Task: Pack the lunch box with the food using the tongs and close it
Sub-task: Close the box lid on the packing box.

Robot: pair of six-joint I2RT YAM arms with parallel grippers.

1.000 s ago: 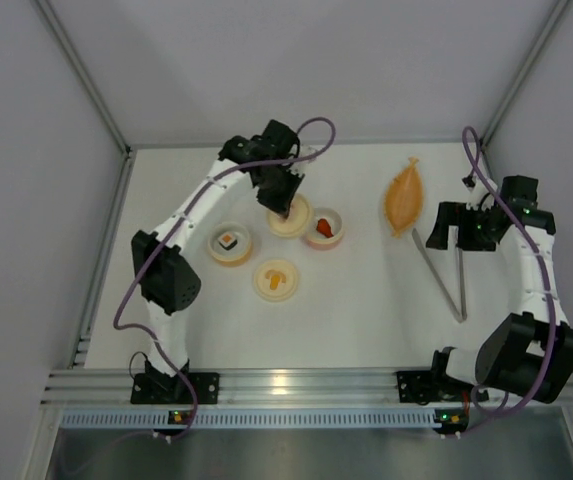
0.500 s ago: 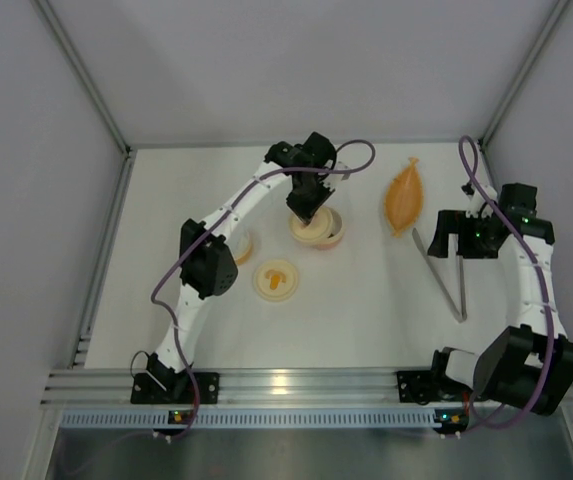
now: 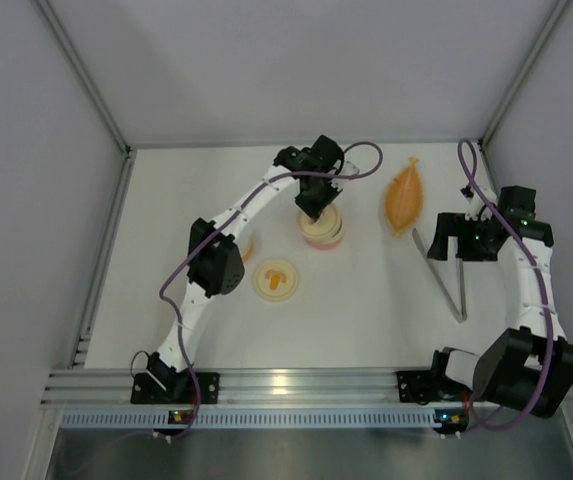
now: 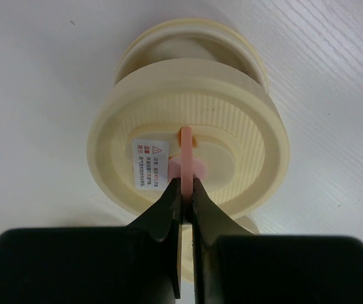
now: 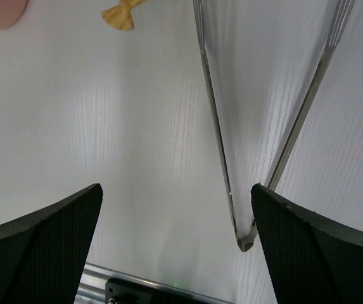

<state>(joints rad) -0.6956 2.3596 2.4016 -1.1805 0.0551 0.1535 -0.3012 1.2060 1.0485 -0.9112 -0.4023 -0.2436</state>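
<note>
Silver tongs (image 3: 460, 300) lay on the right of the bench (image 3: 366, 310), long axis near to far, joint end nearest, just below the right tool (image 5: 176, 188), its fingers spread wide. Far centre, the left tool (image 4: 184, 190) pinched a cream tier (image 4: 232, 126) by its pink tab (image 4: 186, 161).

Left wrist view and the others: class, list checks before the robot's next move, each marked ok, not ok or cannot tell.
1. Left gripper jaws shut on the pink tab of the cream round plastic lid: ok.
2. Lid centred over the cream round container beneath: cannot tell.
3. Food inside that container: cannot tell, hidden.
4. Right gripper jaws open: ok.
5. Long silver metal tongs picked up: not ok, lying ungripped.
</note>
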